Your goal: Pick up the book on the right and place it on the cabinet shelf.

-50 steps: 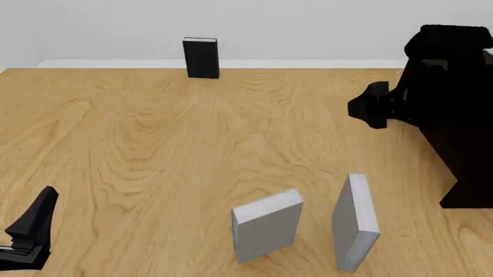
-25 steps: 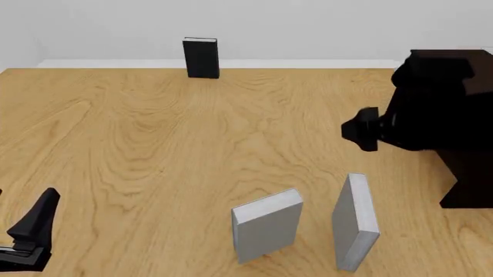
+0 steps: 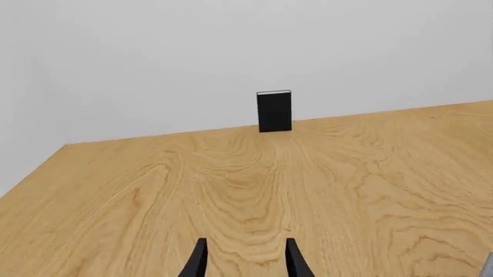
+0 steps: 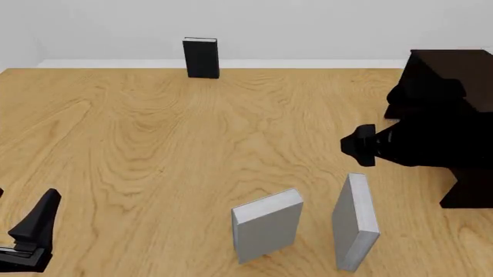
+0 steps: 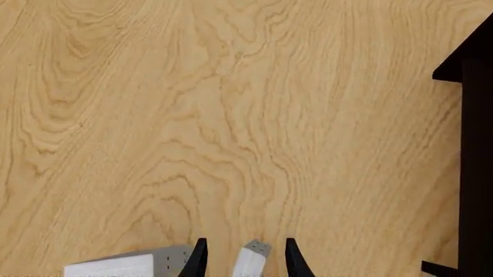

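Your left gripper (image 4: 31, 231) sits spread at the table's (image 4: 138, 144) near left corner, open wood ahead. The other grey book (image 4: 267, 225) stands centre-near; the book (image 4: 354, 222) stands just right of it, apart. Your right gripper (image 4: 361, 145), fingers parted, hangs above it beside the cabinet (image 4: 462, 173).
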### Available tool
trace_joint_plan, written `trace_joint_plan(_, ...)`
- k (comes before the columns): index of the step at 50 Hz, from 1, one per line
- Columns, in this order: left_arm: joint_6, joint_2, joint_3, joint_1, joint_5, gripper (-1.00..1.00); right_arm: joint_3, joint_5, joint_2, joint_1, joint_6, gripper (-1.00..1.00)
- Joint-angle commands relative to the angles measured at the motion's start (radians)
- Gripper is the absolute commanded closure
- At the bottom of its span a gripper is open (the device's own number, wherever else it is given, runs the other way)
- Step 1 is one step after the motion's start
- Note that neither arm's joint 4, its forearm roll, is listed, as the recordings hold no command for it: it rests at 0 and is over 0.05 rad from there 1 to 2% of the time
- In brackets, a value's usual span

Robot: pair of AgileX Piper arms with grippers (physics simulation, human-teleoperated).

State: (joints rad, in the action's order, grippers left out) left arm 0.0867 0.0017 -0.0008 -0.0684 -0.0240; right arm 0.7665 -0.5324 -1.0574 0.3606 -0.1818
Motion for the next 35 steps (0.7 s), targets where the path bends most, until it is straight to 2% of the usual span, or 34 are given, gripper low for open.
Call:
trace_joint_plan(1, 0.003, 0.0, 0.0, -0.005, -0.002, -1.0, -0.04, 0.019, 0.003, -0.005, -0.005, -1.0)
trace_joint_plan(16, 0.011, 0.0, 0.0, -0.005, -0.005, -1.0, -0.094, 0.064, -0.018, 0.029, -0.036, -1.0)
trace_joint_plan(35, 0.021, 0.0, 0.0, -0.012, -0.008, -1.0, -0.165, 0.137, -0.04, 0.033, -0.067, -1.0)
